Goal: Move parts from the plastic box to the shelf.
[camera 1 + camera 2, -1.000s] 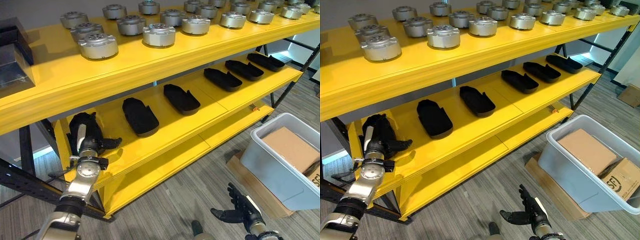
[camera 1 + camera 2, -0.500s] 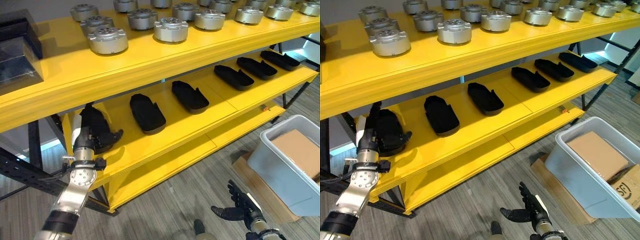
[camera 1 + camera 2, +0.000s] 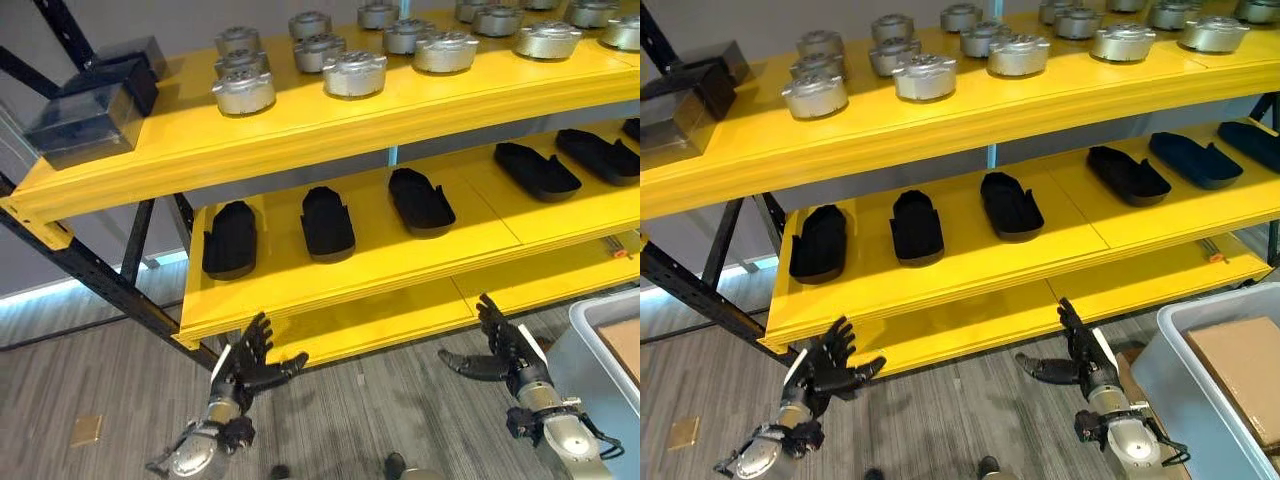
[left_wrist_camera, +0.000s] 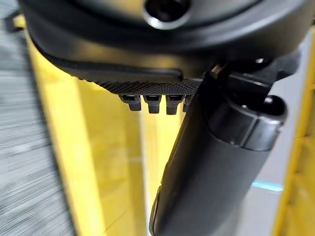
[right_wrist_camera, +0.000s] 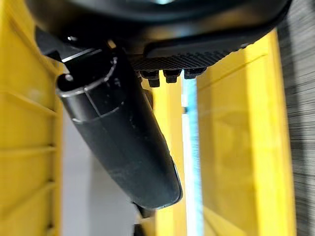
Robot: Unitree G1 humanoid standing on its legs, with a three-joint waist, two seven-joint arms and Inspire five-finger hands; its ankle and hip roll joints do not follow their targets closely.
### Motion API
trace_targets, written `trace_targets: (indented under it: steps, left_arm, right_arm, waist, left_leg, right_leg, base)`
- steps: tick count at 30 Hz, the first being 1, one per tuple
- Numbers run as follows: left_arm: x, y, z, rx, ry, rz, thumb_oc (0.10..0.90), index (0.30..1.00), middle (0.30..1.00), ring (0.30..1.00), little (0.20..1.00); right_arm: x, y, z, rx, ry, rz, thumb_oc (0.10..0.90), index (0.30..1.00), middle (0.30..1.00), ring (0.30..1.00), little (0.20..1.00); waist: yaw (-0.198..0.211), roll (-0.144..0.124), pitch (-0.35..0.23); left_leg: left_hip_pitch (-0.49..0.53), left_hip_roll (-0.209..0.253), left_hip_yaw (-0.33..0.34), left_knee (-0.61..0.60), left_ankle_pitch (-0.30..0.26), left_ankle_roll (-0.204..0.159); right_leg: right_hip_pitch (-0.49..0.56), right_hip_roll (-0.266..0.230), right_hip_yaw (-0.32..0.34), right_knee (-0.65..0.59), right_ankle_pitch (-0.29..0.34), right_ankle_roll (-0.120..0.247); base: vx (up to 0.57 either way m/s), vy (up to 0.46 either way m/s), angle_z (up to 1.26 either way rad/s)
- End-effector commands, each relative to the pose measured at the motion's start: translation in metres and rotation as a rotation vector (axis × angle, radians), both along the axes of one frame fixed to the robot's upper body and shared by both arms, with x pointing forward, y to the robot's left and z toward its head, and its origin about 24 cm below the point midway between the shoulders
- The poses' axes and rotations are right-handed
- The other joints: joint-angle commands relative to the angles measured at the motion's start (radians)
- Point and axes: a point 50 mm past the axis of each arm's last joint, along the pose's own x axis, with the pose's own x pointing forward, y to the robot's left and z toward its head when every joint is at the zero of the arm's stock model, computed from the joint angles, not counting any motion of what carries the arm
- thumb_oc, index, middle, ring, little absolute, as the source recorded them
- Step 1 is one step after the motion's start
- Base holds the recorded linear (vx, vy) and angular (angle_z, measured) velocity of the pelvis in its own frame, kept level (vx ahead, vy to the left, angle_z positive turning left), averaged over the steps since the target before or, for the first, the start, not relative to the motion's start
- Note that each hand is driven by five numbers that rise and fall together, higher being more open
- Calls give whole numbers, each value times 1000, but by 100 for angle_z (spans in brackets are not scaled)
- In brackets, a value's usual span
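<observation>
right eye view has both my hands low over the floor, left hand and right hand, fingers spread wide and holding nothing. i judge the right hand is the nearer one to the grey plastic box just off to its right, smooth-walled with brown cardboard cartons inside. beyond, matte black moulded parts lie with long axes front-to-back on the yellow shelf, ribbed silver housings above.
</observation>
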Motion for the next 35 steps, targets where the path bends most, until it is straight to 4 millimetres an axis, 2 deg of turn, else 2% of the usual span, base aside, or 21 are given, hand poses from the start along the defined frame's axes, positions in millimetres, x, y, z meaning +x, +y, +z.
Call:
trace_targets:
  steps: [1,4,9,17,35]
  left_arm:
    - [35,4,53,-63,-309,-17,900,1000,1000,1000,1000]
    - [23,0,40,-97,-253,11,900,1000,1000,1000,1000]
    - [20,2,34,-74,-227,46,900,1000,1000,1000,1000]
    - [18,7,26,-69,-196,99,900,1000,1000,1000,1000]
    - [16,12,21,-58,-175,159,900,1000,1000,1000,1000]
  right_arm:
    - [2,12,25,46,-171,79,900,1000,1000,1000,1000]
    - [4,22,16,143,-144,80,900,1000,1000,1000,1000]
    - [5,32,3,198,-84,85,900,1000,1000,1000,1000]
    - [7,36,1,213,-74,98,900,1000,1000,1000,1000]
    - [10,42,3,211,-82,117,900,1000,1000,1000,1000]
  waist:
    - [-51,-10,-94]
    - [-27,-12,-117]
    - [-12,-32,-128]
    - [-3,-44,-139]
    - [6,-47,-137]
  left_leg:
    - [45,70,12,-228,39,28]
    - [82,61,28,-340,66,41]
    - [96,58,45,-352,54,49]
    - [108,66,49,-352,52,46]
    - [114,73,39,-352,54,41]
  right_leg:
    - [59,-39,17,-4,-73,87]
    - [47,-63,23,-34,-41,120]
    - [50,-77,28,-38,-30,140]
    - [62,-79,27,-40,-33,143]
    - [76,-79,19,-44,-41,143]
  base:
    - [92,290,56]
    - [45,244,14]
    - [12,82,-21]
    - [5,1,2]
    - [1,-1,0]
